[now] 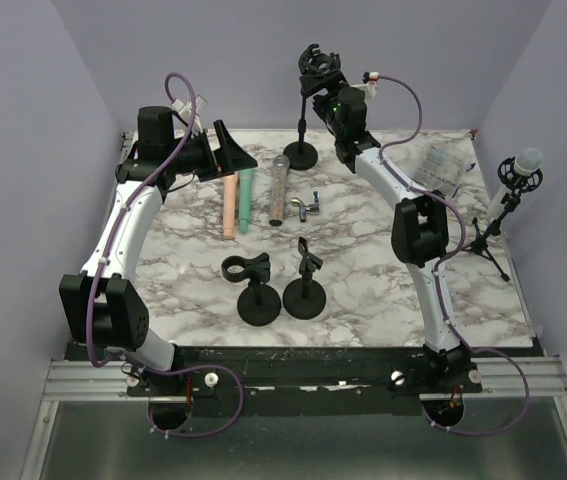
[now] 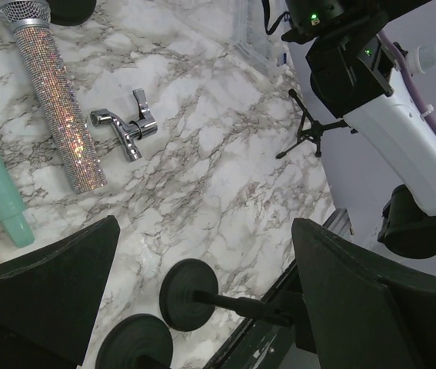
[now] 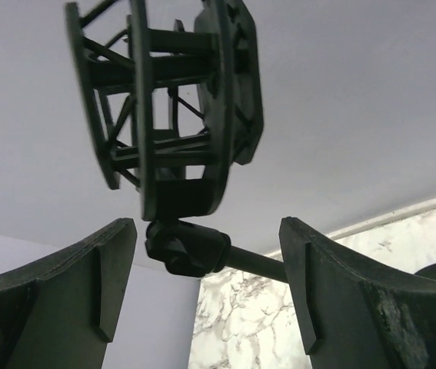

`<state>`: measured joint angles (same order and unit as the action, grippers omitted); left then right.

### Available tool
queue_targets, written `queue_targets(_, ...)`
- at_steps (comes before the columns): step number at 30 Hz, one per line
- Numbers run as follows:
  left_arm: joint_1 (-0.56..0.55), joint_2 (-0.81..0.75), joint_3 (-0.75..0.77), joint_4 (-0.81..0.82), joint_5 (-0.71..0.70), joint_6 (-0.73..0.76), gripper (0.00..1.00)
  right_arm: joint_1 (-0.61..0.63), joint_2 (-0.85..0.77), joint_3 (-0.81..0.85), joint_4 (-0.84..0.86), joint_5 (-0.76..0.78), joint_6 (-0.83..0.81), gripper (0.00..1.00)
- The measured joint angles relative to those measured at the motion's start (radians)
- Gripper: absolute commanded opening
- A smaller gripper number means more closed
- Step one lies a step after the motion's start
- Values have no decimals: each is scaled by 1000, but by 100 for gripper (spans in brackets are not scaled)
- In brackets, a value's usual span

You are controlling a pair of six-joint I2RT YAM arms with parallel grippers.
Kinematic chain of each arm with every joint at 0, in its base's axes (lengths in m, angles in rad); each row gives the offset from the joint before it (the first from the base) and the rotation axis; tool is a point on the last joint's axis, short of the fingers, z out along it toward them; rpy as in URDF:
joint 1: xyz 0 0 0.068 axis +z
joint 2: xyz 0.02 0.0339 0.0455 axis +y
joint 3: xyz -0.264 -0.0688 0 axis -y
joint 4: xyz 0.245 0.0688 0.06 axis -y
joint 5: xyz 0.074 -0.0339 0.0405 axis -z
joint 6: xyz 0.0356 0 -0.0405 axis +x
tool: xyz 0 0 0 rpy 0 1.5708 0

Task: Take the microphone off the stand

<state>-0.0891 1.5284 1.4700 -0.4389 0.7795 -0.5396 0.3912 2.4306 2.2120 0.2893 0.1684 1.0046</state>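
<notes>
Only one mic actually sitting in a holder right now: white microphone (image 1: pixel 526 160), up in the little cage on the tripod stand (image 1: pixel 491 235), way over by the right edge of the tabletop (image 1: pixel 383 290). Neither arm anywhere near it.

Right claw (image 3: pixel 206 238) spread apart, straddling the neck of the tall back stand just under its empty shock mount (image 3: pixel 171 100). Not touching the swivel joint (image 3: pixel 187 250), holding nothing. Left claw (image 2: pixel 206 246) wide apart too, empty, hanging over the marble near the glitter mic (image 2: pixel 52 92).

Stuff that could bite, just guessing:
- Closing on that empty mount = wasted grab. Tall thin pole on a small round base, so probably tippy if shoved sideways.
- Tripod looks worse: skinny wire legs, top-heavy, right at the edge. Tugging the mic with nothing bracing the stand could drag the whole thing over.
- Cage likely grips by springy bands, so expect it to hang on, then let go suddenly.

Textures: glossy veined marble, so probably slick. Mic body smooth and round, easy to squirt out of flat black fingers. Mount is open black lattice, easy to snag a fingertip in.
</notes>
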Motion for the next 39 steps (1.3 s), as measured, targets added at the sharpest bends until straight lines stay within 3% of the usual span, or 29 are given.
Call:
queue_targets(14, 4, 0, -14, 35, 25, -25, 98, 0, -17, -175, 195, 12, 93, 75)
queue_targets(20, 5, 0, -14, 42, 26, -29, 98, 1, 21, -235, 125, -6, 93, 77)
queue_targets(33, 5, 0, -21, 49, 27, -31, 98, 1, 68, -251, 67, -63, 2, 100)
queue_targets(39, 5, 0, -23, 49, 29, -31, 98, 1, 16, -265, 78, -88, -57, 100)
